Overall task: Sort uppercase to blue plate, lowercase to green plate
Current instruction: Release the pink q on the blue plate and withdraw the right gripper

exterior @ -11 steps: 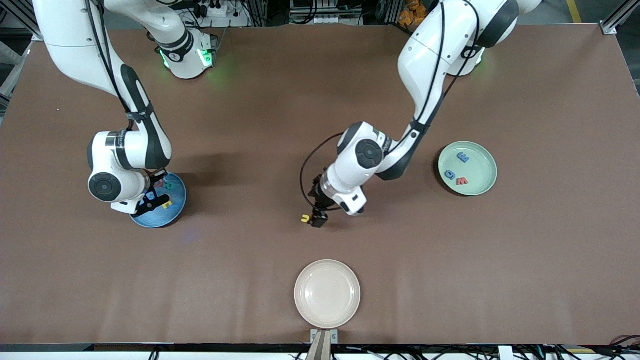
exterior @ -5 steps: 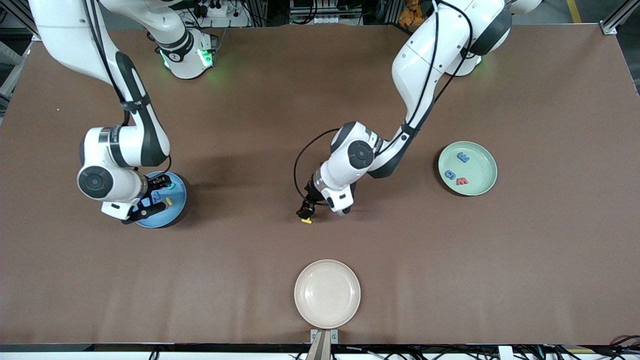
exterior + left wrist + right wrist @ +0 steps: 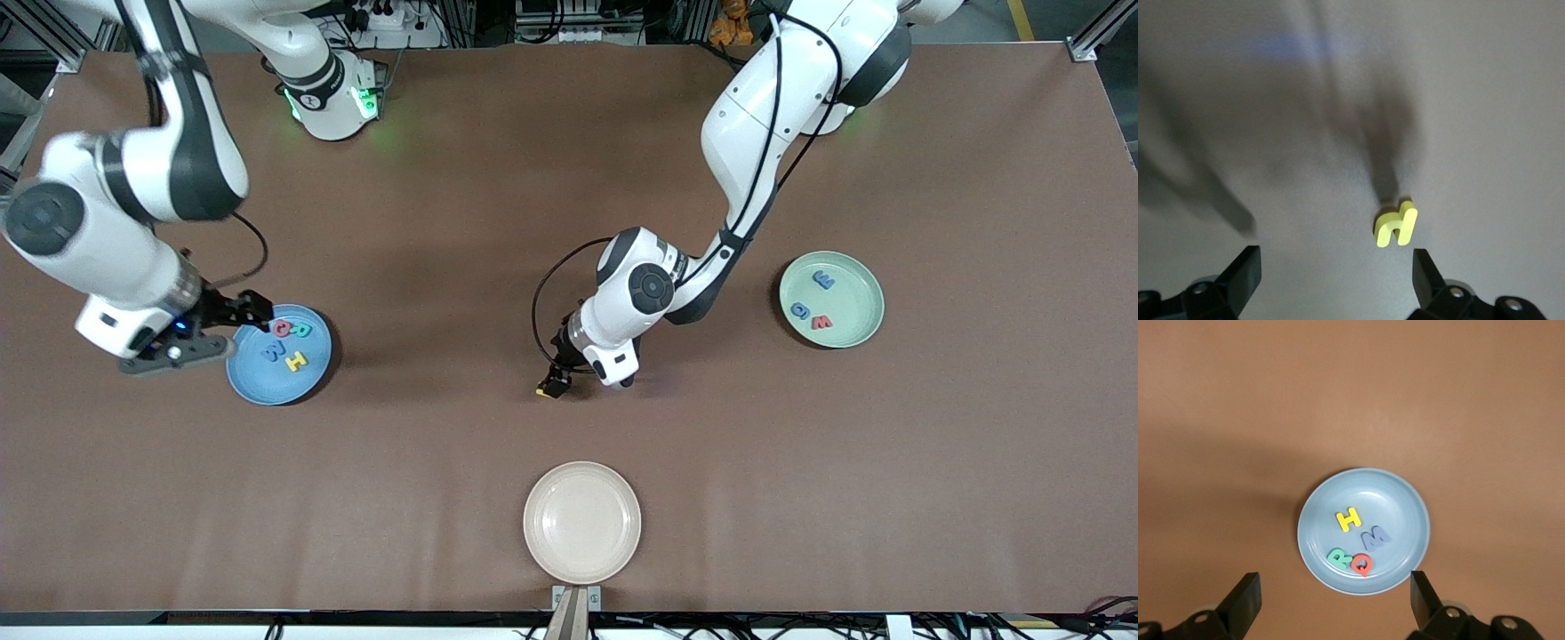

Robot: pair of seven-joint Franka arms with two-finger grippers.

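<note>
The yellow h (image 3: 1397, 225) is a small, thick, flat bright-yellow letter lying on the brown table (image 3: 889, 462) near its middle, between the spread fingers of the left gripper (image 3: 555, 384) and touching neither. The right gripper (image 3: 238, 318), also spread and empty, hangs over the edge of the blue plate (image 3: 244, 382), where the yellow H (image 3: 1349, 519), blue M (image 3: 1375, 537), teal-green R (image 3: 1337, 557) and red Q (image 3: 1362, 564) lie flat. The green plate (image 3: 858, 324) holds three letters.

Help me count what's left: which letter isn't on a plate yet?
The yellow h, lying on the bare table under the open left gripper. The other seven letters already lie in the blue plate and green plate.
</note>
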